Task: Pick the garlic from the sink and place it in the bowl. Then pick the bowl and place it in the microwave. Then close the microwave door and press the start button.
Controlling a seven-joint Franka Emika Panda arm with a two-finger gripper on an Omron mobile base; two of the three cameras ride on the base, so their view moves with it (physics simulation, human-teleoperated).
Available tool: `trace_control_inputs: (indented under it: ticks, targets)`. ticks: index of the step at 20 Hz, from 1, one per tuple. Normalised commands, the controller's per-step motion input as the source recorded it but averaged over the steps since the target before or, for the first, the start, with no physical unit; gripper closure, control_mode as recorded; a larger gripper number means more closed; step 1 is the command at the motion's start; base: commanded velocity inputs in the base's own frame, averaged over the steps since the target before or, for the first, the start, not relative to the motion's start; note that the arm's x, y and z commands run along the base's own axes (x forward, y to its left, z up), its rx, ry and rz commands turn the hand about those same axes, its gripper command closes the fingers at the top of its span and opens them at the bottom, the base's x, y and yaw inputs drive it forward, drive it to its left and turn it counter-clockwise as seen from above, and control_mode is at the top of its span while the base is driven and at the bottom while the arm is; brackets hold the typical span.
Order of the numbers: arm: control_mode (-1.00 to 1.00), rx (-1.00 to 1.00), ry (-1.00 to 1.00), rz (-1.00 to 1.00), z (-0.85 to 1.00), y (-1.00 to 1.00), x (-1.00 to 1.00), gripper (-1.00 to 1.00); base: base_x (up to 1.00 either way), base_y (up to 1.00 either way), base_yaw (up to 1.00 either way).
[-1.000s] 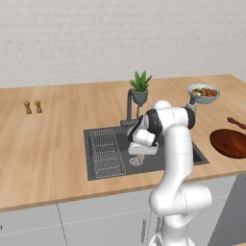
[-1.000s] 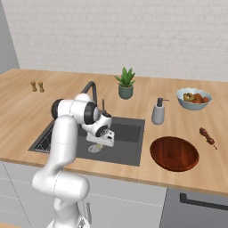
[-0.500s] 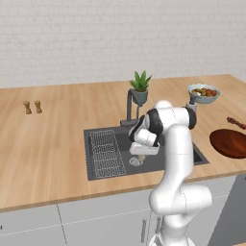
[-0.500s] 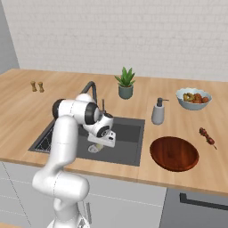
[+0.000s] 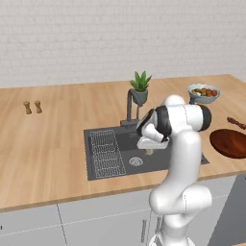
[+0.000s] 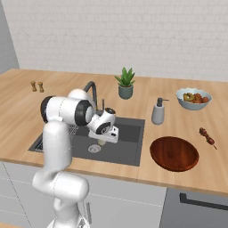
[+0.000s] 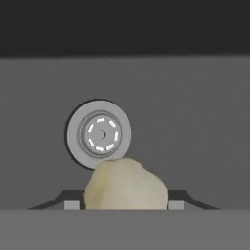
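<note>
Gripper (image 7: pixel 126 205) hangs low inside the sink (image 5: pixel 163 161), jaws clamped on the garlic (image 7: pixel 126 184), fingertips flanking the bulb. The drain (image 7: pixel 99 134) lies on the basin floor just beyond it. Bowl (image 6: pixel 174 153) sits on the counter beside the sink's right edge.

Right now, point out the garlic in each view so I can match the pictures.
Left base view: the garlic peeks out under the tool, over the sink, right of the drain.
Right base view: pale bit below the tool, right of the drain.
Hand view: bottom centre, just under the drain.
</note>
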Motion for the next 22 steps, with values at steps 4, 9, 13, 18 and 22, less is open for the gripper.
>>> trace_control_inputs:
  ticks: [4,9,13,18,22]
  targets:
    - [-1.0,0.0,-0.07,0.0,1.0,-0.53,-0.38,1.0,0.0,0.0,0.0]
    - [-1.0,0.0,0.0,-0.07,1.0,-0.57,-0.37,1.0,0.0,0.0,0.0]
    - [-1.0,0.0,0.0,-0.13,0.99,-0.7,-0.43,1.0,0.0,0.0,0.0]
    - [-1.0,0.0,0.0,-0.17,0.79,-0.84,-0.5,1.0,0.0,0.0,0.0]
    - [-1.0,0.0,0.0,-0.23,0.58,-0.88,-0.61,1.0,0.0,0.0,0.0]
